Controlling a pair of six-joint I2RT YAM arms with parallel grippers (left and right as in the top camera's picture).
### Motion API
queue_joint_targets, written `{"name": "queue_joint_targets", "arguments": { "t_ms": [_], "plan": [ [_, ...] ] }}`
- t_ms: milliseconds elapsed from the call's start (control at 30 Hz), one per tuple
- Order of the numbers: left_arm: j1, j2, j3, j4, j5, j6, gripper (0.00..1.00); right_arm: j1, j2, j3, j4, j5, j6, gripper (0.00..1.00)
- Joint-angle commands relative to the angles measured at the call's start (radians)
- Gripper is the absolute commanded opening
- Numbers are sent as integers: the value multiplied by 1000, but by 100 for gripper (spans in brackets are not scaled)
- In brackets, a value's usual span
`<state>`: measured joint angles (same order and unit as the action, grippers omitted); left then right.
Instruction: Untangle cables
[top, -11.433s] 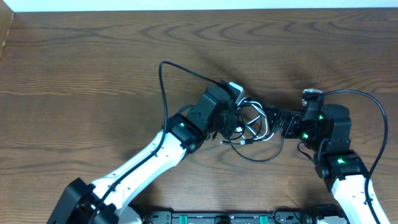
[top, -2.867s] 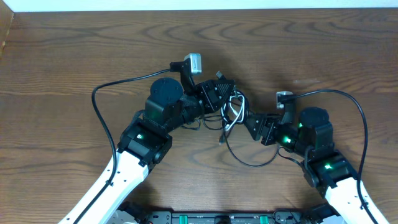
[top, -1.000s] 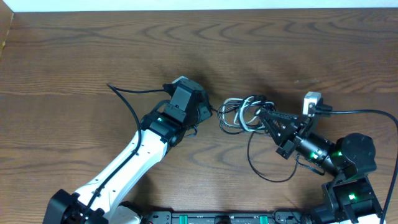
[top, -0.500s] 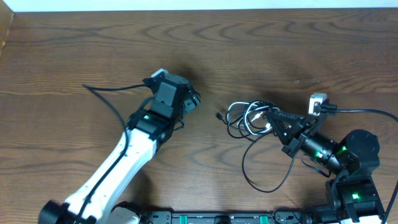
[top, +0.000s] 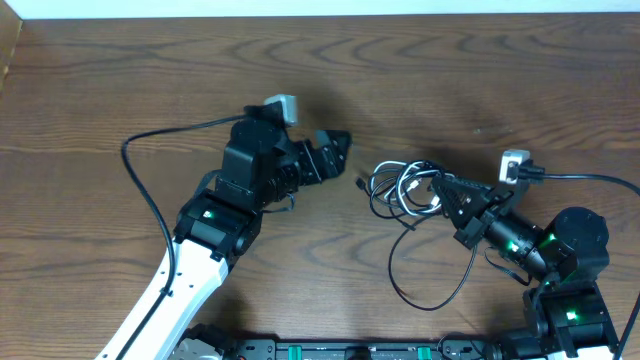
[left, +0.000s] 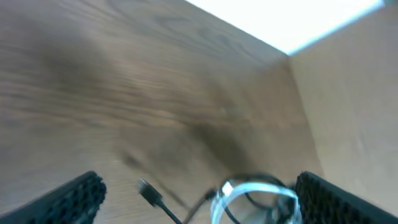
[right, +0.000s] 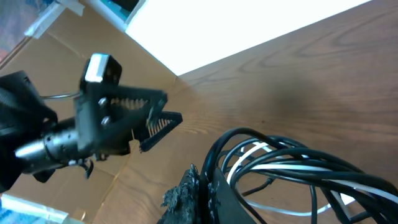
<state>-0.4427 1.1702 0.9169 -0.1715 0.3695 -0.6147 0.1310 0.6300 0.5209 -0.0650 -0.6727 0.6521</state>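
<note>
Left gripper (top: 338, 152): jaws wide, empty; cables (top: 395, 190) just ahead of it.
Right gripper (top: 447, 190): pinched shut on the tangled cables.
Risk: grabbing both cables together would tighten the tangle.

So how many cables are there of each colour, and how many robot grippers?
Black cable: 1
White cable: 1
Grippers: 2, the left gripper and the right gripper
Total: 4
</note>
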Motion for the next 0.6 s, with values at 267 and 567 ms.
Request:
{"name": "queue_joint_targets", "arguments": {
  "t_ms": [267, 567],
  "plan": [
    [-28, 47, 3, -6, 146, 132, 100, -5, -10, 6, 3, 28, 69, 1],
    [-42, 91, 3, -5, 143, 132, 100, -5, -10, 6, 2, 31, 97, 1]
  ]
}}
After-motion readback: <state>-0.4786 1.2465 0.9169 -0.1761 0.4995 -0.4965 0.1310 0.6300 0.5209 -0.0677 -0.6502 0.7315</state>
